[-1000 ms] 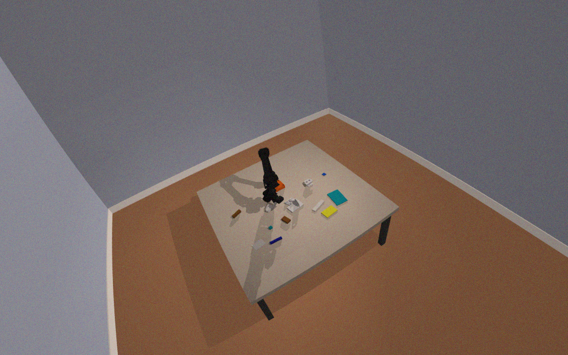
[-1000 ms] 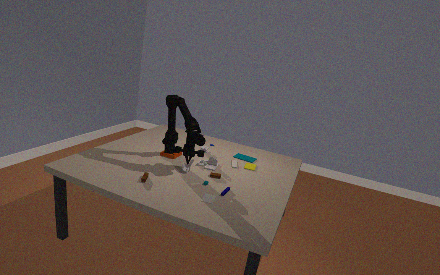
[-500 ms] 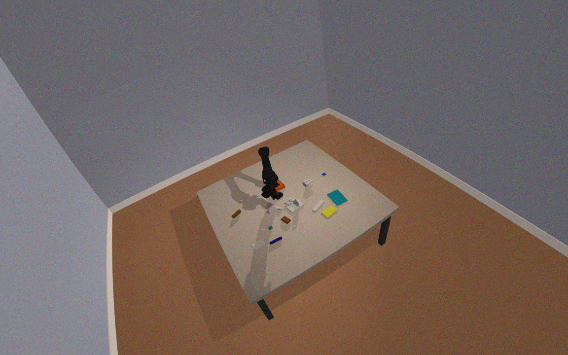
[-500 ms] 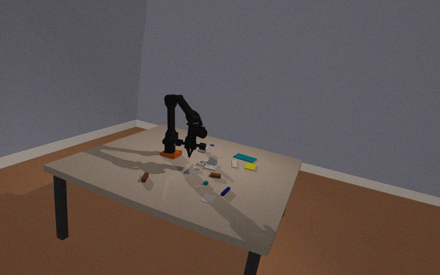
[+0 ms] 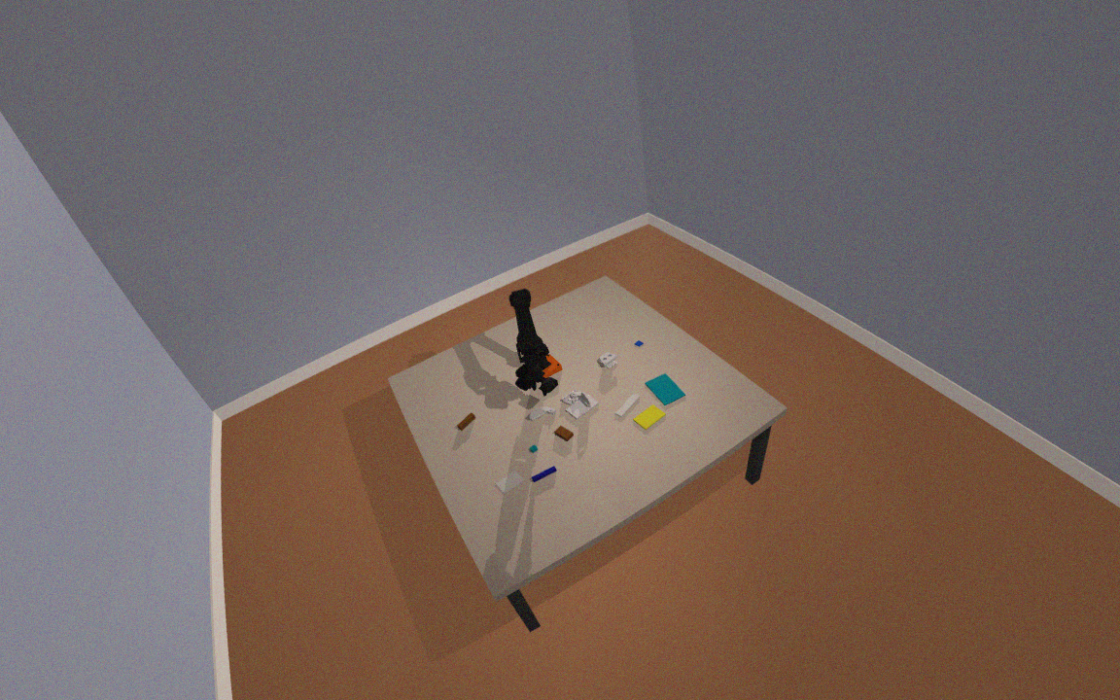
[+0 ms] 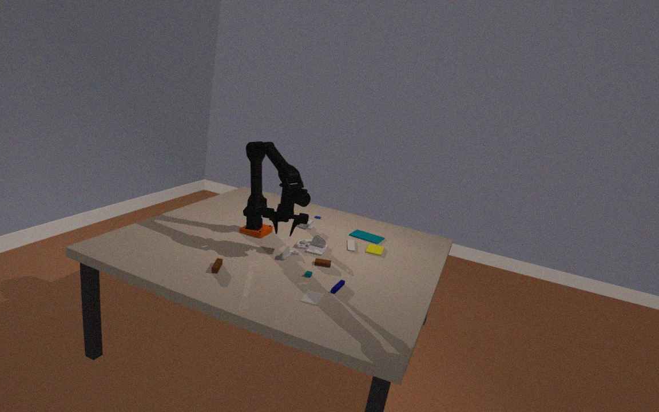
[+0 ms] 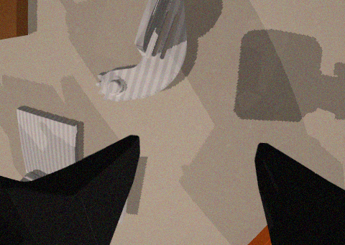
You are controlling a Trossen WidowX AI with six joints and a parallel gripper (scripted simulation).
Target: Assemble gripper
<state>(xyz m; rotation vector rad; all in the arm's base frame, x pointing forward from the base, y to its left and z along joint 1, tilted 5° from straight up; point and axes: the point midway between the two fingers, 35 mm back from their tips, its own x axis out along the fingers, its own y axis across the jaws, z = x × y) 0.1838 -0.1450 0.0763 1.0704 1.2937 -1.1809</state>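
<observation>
1. We see a big pale table with dark legs.
2. A black arm stands on it, bent over at the top, on an orange base plate.
3. Its gripper points down above the table, fingers spread wide, with nothing pinched between them.
4. We find a flat teal slab and, near it, a yellow block.
5. Near the middle is a cluster of white parts; we cannot tell exactly how they fit together.
6. Nearby, a striped white jaw with small gear teeth and a round stub lies loose on the table, off the pins and apart from both fingers.
7. A white part with round holes sits apart, towards a small blue piece.
8. We also note a white bar beside the yellow block, a pale flat sheet near a navy bar, two brown blocks set well apart, and a tiny teal block.
</observation>
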